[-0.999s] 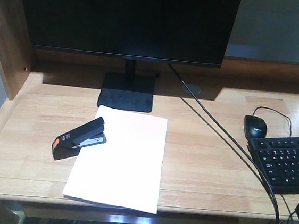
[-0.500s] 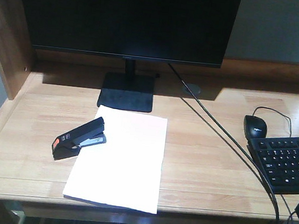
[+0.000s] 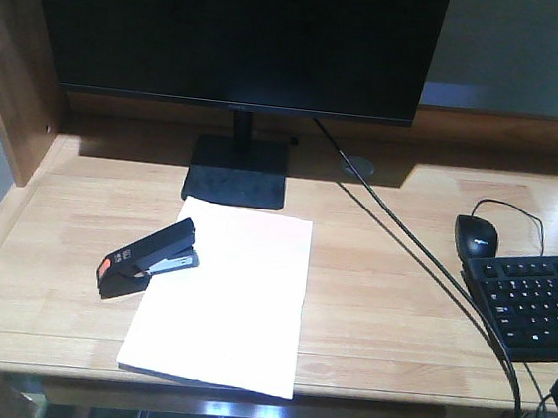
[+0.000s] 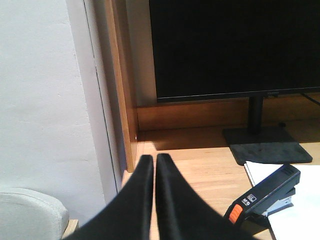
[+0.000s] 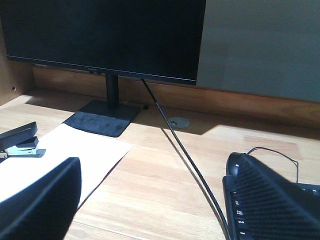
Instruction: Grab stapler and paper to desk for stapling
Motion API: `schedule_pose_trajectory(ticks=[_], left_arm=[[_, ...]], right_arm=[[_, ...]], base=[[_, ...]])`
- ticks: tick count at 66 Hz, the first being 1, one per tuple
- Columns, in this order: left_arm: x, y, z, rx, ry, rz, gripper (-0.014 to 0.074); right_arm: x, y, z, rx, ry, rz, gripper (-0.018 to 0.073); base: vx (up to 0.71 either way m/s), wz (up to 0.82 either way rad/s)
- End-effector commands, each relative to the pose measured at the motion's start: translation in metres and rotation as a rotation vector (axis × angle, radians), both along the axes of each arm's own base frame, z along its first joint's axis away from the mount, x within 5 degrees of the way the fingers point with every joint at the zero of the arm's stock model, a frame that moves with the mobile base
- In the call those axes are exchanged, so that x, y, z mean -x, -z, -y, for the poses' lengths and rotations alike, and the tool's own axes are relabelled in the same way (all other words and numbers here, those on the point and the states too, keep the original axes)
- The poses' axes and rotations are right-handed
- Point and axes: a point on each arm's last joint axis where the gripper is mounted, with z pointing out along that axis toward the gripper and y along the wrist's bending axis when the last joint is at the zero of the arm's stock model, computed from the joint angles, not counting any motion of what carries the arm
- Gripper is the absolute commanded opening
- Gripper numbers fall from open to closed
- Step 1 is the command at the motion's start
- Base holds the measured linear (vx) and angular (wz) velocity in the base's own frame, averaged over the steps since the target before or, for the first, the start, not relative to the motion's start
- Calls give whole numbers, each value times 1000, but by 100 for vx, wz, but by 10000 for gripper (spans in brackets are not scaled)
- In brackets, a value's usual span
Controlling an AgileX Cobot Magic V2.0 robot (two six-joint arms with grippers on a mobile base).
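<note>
One stapler (image 3: 147, 258), one paper (image 3: 225, 295) — both on desk (image 3: 391, 281).
Left gripper (image 4: 154, 162) closed, empty, stapler to its right; right gripper (image 5: 150, 200) wide open, empty.

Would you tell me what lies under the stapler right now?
The stapler's front end rests on the left edge of the paper; its orange rear sits on the bare desk. Anything directly beneath its body is hidden.
</note>
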Motion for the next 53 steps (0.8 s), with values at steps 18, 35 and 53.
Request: schedule_pose_trajectory(ticks=[18, 35, 53], left_arm=[[0, -13, 2, 0, 29, 76, -7], [0, -13, 2, 0, 29, 76, -7], [0, -13, 2, 0, 29, 76, -7]], right_arm=[[1, -13, -1, -17, -14, 63, 503], [0, -10, 1, 2, 4, 33, -16], [0, -7, 2, 11, 17, 9, -9]], base=[[0, 0], [0, 0], [0, 0]])
